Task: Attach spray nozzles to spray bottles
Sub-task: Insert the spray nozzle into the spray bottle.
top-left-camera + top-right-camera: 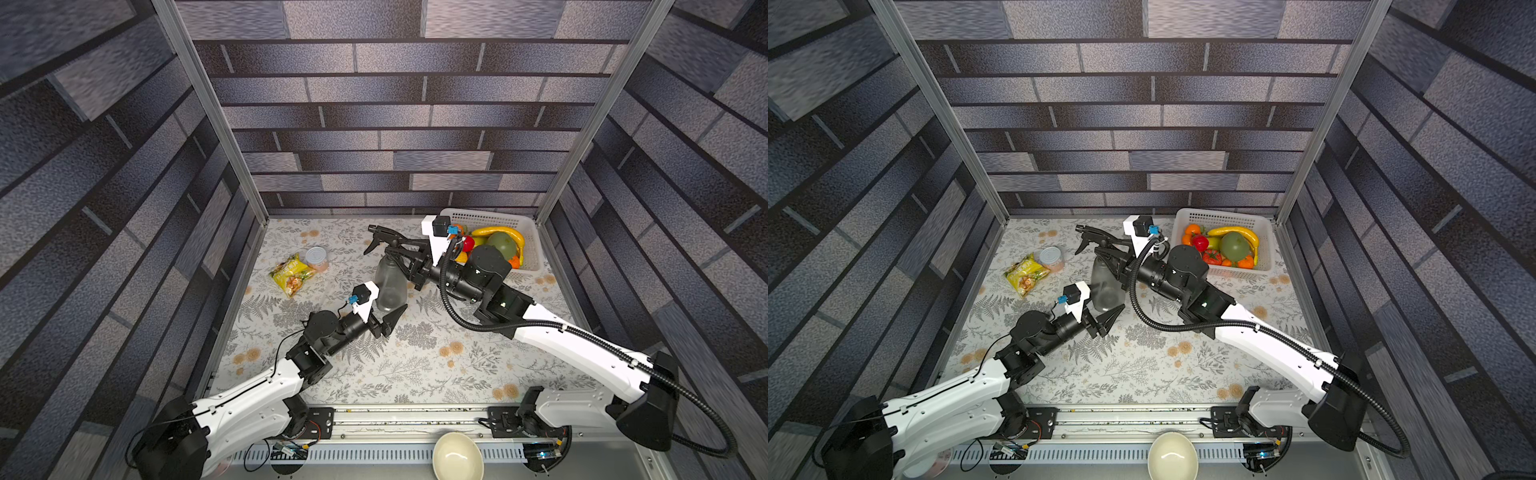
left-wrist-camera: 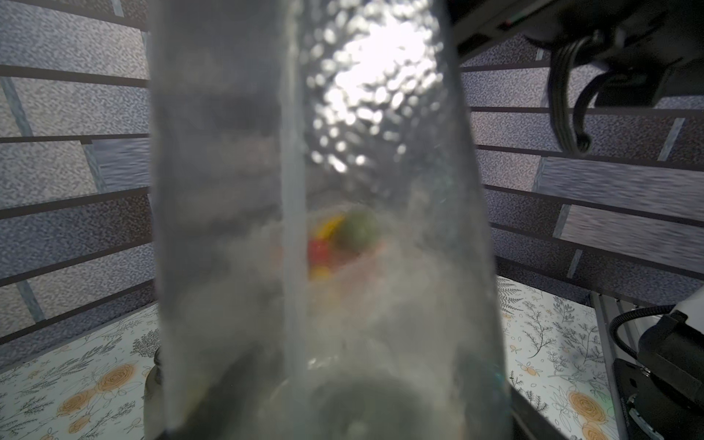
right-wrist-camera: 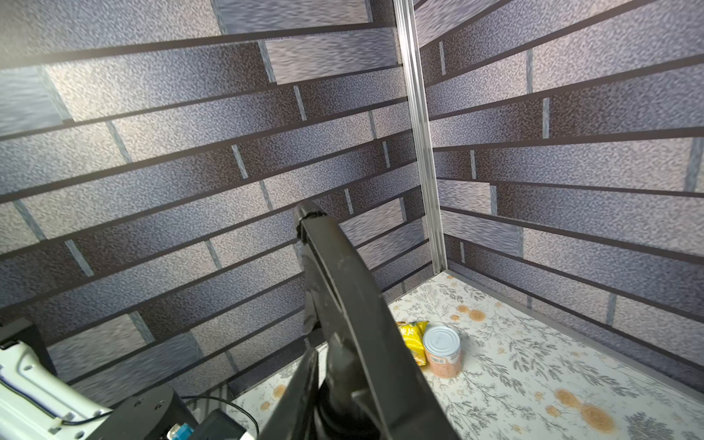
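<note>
- in both top views: spray bottle (image 1: 390, 282) is held up above the table; left gripper (image 1: 390, 311) is clenched on its base, and right gripper (image 1: 395, 251) grasps the black spray nozzle (image 1: 384, 237) at its neck.
- left wrist: the bottle wall (image 2: 381, 266) looks thin, light and probably squashable, with the dip tube (image 2: 291, 228) inside; best held low and gently.
- right wrist: the nozzle (image 3: 343, 304) looks rigid and smooth; a grip by the body should be safest.

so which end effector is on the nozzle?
The right end effector: it grips the black spray nozzle at the spray bottle's neck; the left end effector holds its base.

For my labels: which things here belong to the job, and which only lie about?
Job: grey spray bottle; black spray nozzle at its neck.
Lying about: silver-lidded can; yellow snack bag; white basket of fruit; cream bowl.
</note>
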### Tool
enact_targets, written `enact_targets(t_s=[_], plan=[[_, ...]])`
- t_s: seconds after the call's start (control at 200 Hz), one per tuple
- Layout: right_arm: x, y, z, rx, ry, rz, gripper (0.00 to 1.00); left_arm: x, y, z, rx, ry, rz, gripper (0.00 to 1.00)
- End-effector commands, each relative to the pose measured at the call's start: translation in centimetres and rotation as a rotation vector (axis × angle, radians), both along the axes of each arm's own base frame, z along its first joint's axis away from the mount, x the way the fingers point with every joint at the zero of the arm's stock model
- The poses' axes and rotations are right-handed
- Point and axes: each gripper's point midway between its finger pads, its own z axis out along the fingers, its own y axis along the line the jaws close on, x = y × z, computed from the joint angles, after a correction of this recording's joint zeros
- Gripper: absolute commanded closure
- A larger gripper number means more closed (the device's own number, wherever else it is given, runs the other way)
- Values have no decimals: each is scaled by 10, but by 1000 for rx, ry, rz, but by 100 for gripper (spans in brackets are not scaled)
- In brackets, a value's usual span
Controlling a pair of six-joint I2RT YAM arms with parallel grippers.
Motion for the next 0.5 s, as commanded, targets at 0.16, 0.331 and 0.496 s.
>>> enact_targets(t_s=[0.16,0.331,0.496], plan=[[-16,5,-40,-206,-21,43,66,-1,7,91,-166,-224,18,24],[-19,5,-23,-142,-31,59,65,-4,5,95,-149,-242,2,25],[-24,6,-10,-108,-29,88,61,-5,4,95,-134,-244,-7,25]])
